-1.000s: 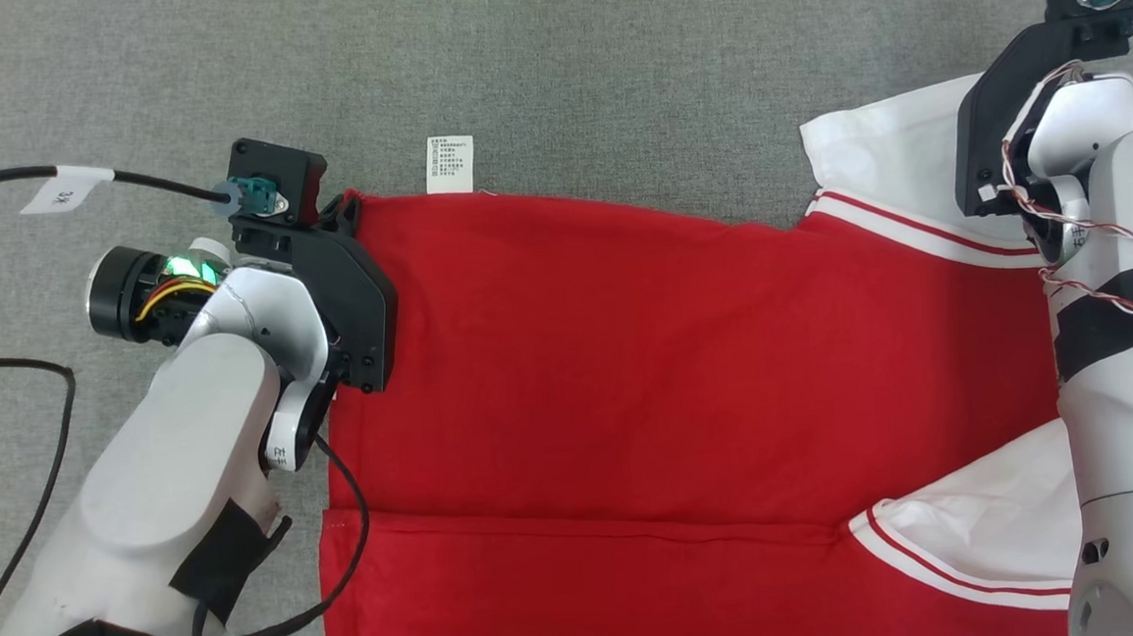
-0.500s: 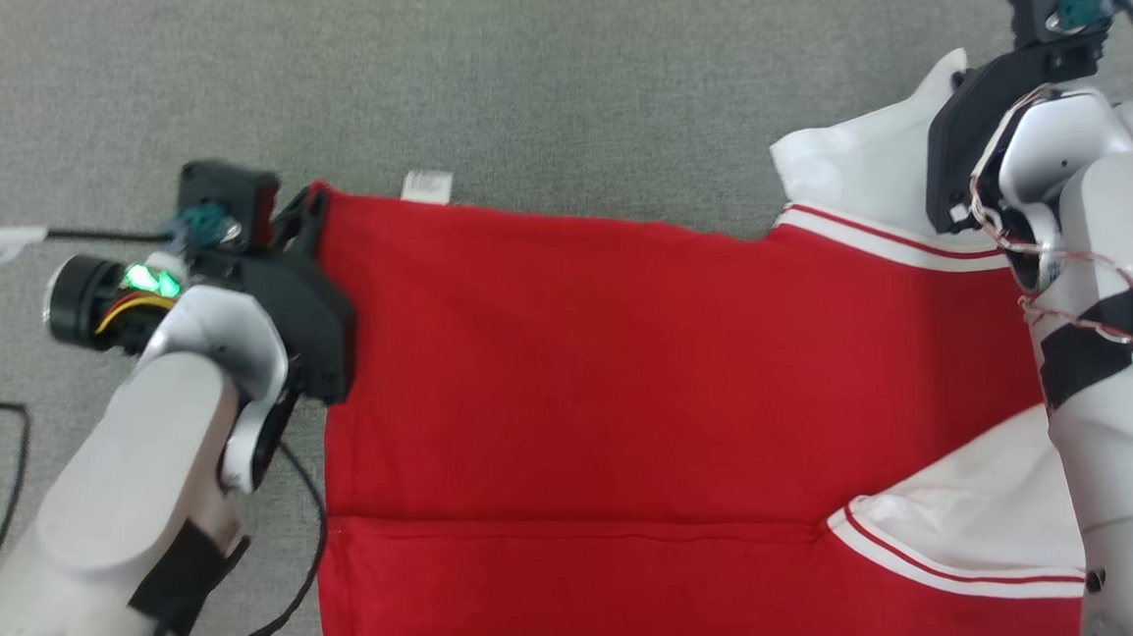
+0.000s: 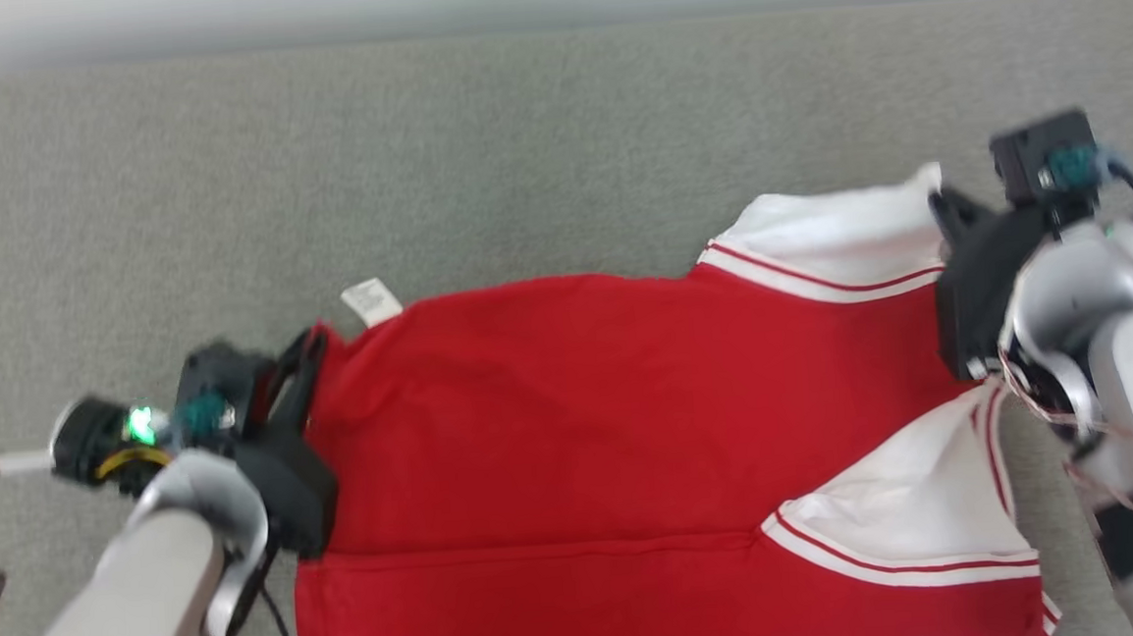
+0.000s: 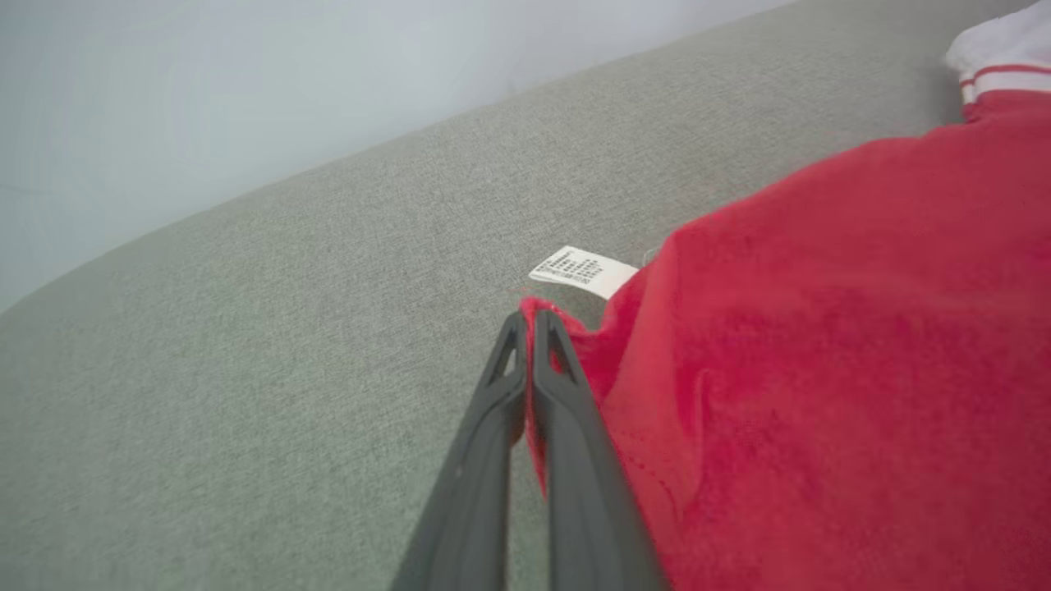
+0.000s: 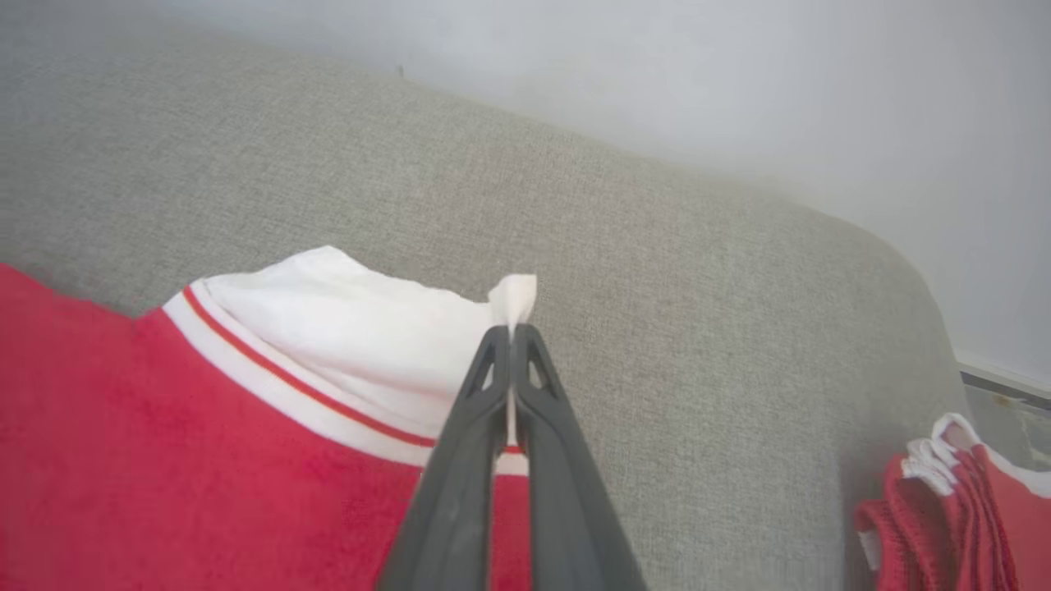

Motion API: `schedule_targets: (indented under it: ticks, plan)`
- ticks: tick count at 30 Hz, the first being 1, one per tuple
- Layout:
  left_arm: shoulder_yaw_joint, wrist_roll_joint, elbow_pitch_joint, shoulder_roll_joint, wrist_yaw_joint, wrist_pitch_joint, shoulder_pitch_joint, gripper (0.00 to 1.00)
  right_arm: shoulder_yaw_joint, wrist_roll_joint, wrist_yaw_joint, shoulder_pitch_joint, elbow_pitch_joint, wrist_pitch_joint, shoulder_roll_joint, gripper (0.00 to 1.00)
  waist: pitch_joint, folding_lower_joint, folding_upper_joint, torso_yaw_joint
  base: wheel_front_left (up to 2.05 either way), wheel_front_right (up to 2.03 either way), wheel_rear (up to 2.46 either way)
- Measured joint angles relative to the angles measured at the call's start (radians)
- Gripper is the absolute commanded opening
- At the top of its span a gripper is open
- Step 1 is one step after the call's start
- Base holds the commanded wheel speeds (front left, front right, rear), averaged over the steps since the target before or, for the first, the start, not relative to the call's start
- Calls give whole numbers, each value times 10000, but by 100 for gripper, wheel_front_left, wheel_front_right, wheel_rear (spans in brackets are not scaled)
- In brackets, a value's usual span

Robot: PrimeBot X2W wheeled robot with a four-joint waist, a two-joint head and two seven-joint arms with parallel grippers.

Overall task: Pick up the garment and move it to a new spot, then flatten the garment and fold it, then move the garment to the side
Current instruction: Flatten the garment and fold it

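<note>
Red garment [image 3: 583, 425] with white sleeves [image 3: 837, 233] lies spread across the lower middle of our head view, on the grey fabric-covered tabletop [image 3: 420, 170]. Our left gripper [image 3: 311, 348] sits at the lower left, jaws clenched on the garment's red corner. The left wrist view makes that pretty obvious: cloth pinched right between the tips at centre frame, with the white care label [image 4: 583, 272] just beyond them. Our right gripper [image 3: 943, 204] is over at the right edge, jaws clamped on a peak of white sleeve that pokes up past the tips in its own wrist view. In that view's lower right corner we also spot a small pile of red-and-white clothes [image 5: 944, 501], well apart from the garment.
</note>
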Motion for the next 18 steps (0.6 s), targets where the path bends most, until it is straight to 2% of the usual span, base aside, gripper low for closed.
schedule_targets:
  ticks: [7, 13, 18]
  plan:
    - [-134, 245, -639, 414, 663, -938, 1576, 0, -128, 811, 0, 2003, -1927, 947, -433, 0, -658, -1, 0, -344, 0, 0, 0]
    - [-123, 100, -562, 334, 1049, -1455, 2474, 0, -441, 1423, 0, 3462, -3170, 1745, -573, 0, -1128, -1, -1, -540, 0, 0, 0]
    - [-105, 67, -203, 117, 1129, -1992, 2630, 0, -579, 1923, 0, 4488, -4180, 2596, -792, 0, -1399, -2, -1, -665, 0, 0, 0]
